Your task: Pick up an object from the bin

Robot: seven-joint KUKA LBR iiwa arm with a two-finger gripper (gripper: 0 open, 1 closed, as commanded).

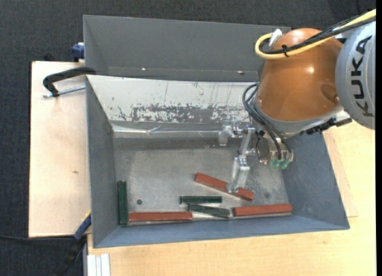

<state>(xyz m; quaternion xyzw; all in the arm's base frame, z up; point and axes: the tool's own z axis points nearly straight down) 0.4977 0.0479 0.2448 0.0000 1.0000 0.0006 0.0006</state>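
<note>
Where the left wall of the bin [98, 167] meets the floor, a dark green bar [122, 202] lies flat along that wall, its near end in the near left corner. From that corner a long red-brown bar [160, 216] runs along the near wall toward the middle. Just past its right end lie two more green bars, close together and roughly parallel to the near wall: the upper green bar [201, 199] and the lower green bar [212, 211]. Above them, right of the floor's middle, a tilted red bar [210, 181] slants from upper left down to lower right. The pincer [239, 186] reaches down onto the right half of this bar, its tip at or just above the bar's surface. Whether the pincer is open or closed cannot be told, nor whether it grips the bar. Below it, a long red-brown bar [262, 210] lies along the near wall, toward the near right corner. The arm's orange cover [298, 72] hangs over the bin's far right corner.
</note>
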